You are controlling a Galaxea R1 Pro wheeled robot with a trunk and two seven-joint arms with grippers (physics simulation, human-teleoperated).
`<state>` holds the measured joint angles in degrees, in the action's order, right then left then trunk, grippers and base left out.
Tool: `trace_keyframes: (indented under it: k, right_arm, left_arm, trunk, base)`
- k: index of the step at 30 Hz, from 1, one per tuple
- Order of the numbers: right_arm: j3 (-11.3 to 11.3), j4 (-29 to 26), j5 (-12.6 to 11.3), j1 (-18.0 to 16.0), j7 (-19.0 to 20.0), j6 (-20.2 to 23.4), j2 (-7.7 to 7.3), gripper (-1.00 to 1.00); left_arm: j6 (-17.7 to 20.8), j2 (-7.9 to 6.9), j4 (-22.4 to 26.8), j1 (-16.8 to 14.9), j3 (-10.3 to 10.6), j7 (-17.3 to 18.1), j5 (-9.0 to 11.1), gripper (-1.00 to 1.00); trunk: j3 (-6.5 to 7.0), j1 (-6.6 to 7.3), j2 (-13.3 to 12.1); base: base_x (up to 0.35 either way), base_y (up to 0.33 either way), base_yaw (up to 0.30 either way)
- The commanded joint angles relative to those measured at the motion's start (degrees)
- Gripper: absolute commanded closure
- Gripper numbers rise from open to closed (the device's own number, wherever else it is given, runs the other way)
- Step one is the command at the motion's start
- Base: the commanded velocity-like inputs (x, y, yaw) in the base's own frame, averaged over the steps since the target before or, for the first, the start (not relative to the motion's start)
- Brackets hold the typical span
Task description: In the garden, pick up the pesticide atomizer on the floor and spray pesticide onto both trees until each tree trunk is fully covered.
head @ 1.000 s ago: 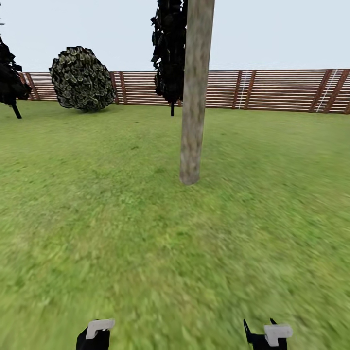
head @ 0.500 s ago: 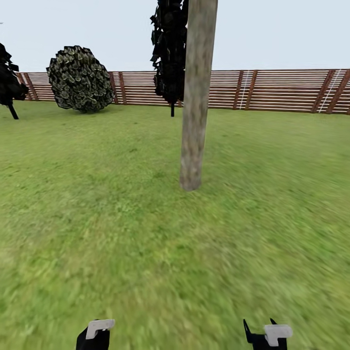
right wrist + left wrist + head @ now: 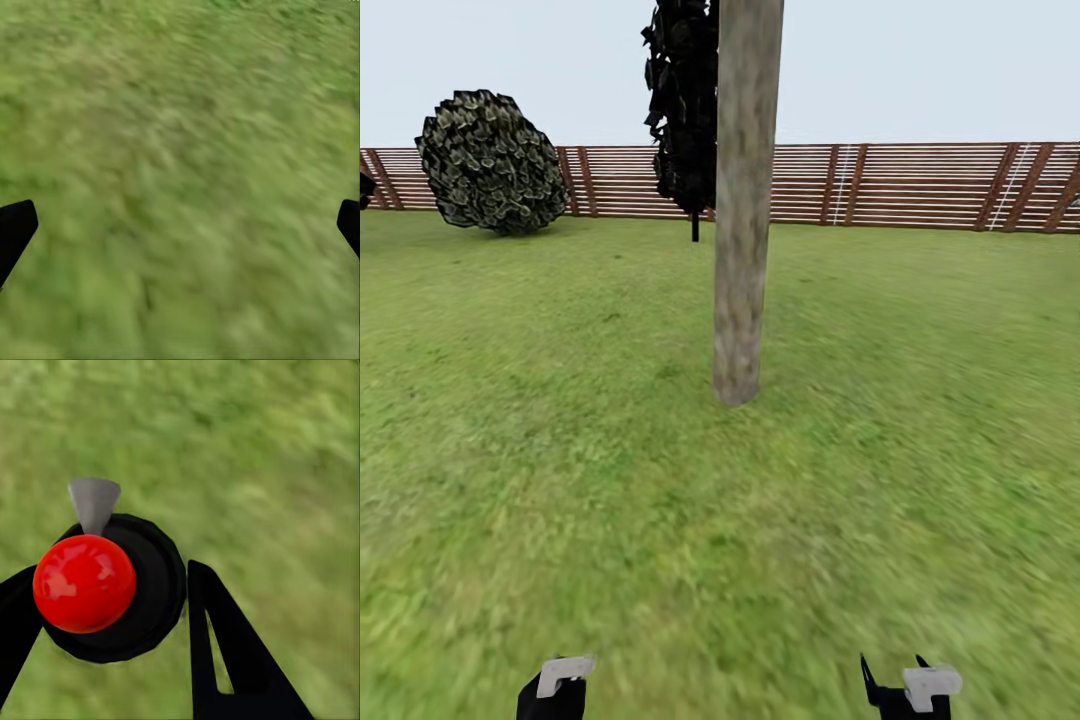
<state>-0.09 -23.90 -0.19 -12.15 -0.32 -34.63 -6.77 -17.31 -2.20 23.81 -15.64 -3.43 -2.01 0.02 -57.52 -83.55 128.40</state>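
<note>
Left claw (image 3: pixel 105 607) around unlabelled atomizer (image 3: pixel 97 585)

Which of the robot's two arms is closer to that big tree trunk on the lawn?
Left, slightly. The trunk stands ahead, a bit left of centre. The left end effector, holding the sprayer, sits low on its left; the right end effector, open, sits farther off on its right.

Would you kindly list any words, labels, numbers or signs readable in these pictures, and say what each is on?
None: no readable text anywhere.
The atomizer held in the left tool shows a plain red ball and black body, unlabelled.
The tree trunk and fence bear no signs.
</note>
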Motion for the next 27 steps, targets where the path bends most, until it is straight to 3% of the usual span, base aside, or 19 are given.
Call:
trace_keyframes:
  k: [1,27]
  right_arm:
    - [0.00,0.00,0.00,-0.01,-0.01,0.00,0.00,-1.00]
    - [0.00,-0.01,-0.03,0.01,0.05,0.00,-0.04,-1.00]
  left_arm:
    - [0.00,0.00,0.01,0.00,0.00,-0.01,0.02,1.00]
    - [-0.03,0.00,0.01,0.00,0.00,-0.01,0.03,1.00]
  trunk:
    - [0.00,0.00,0.00]
    - [0.00,0.00,0.00]
  base:
    - [0.341,0.000,-0.006]
    - [0.341,0.000,-0.016]
